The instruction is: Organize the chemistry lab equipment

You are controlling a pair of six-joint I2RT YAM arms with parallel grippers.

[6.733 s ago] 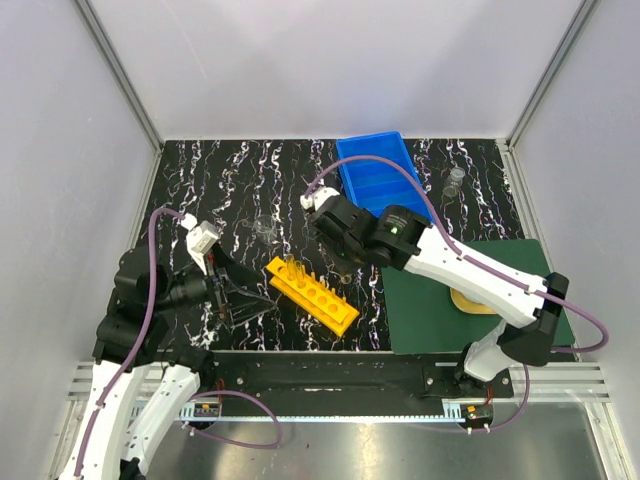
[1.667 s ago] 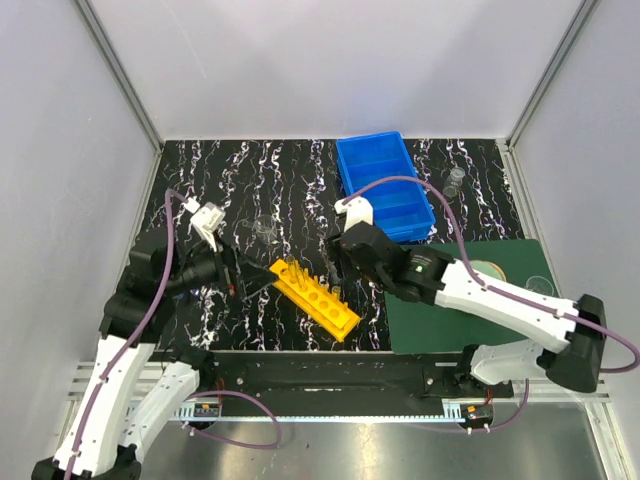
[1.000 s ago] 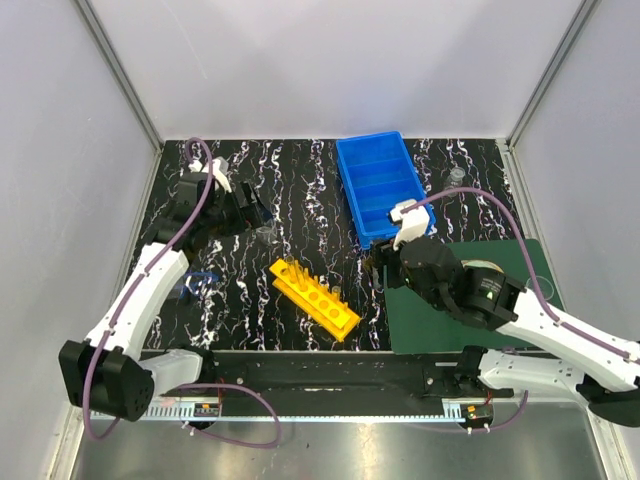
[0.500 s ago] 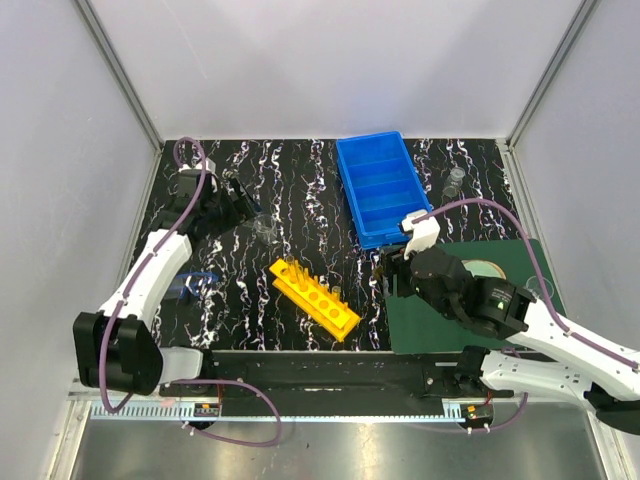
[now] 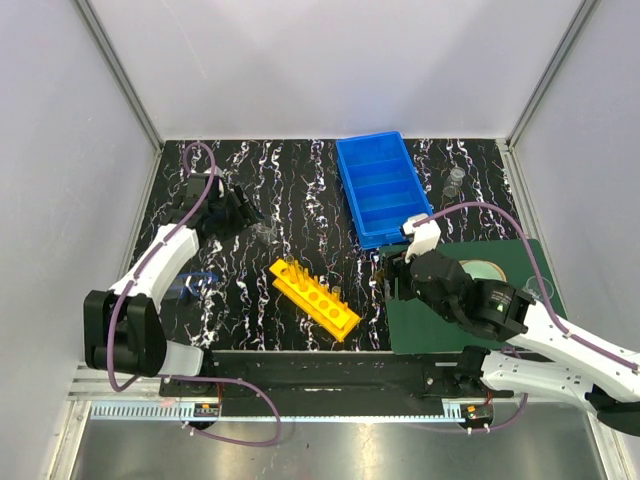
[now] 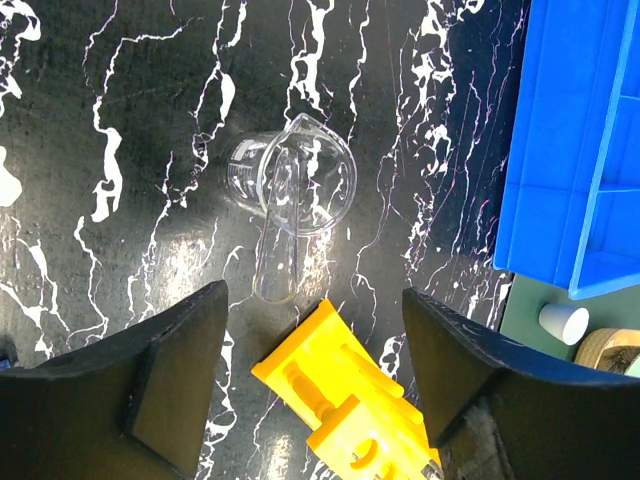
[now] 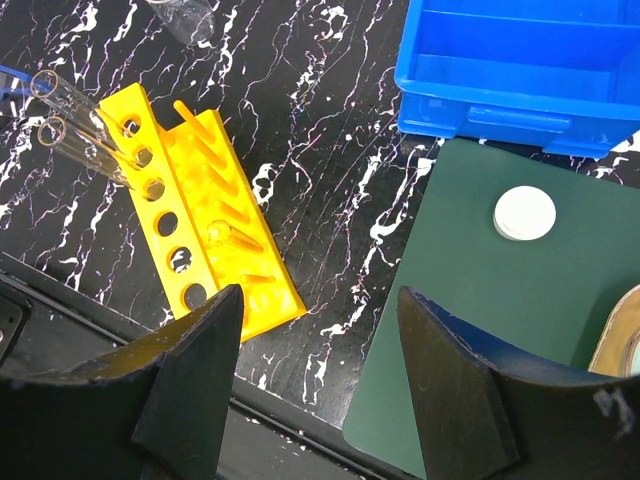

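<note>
Now, on the marbled table [image 5: 300, 180], the blue divided bin [image 5: 380, 185] stands at the far side and the yellow rack [image 5: 315, 297] near the middle. The small glass beaker [image 6: 292, 187] lies straight ahead of the left tool [image 6: 313, 295], which is far nearer to it than the right tool [image 7: 320, 292], spread and empty by the green mat [image 7: 450, 300]. A test tube [image 6: 278, 245] leans out of the beaker, its long axis pointing back between the left tool's spread, empty fingers. Under two seconds ago the left arm was at the rack; it has since swung here.

Left arm [image 5: 158, 256] and right arm [image 5: 572, 342]: white shells over black joints, each trailing a looping purple cable [image 5: 470, 206]; a small white box [image 5: 419, 229] on the right wrist; fingers [image 6: 170, 390] broad matte-black wedges
</note>
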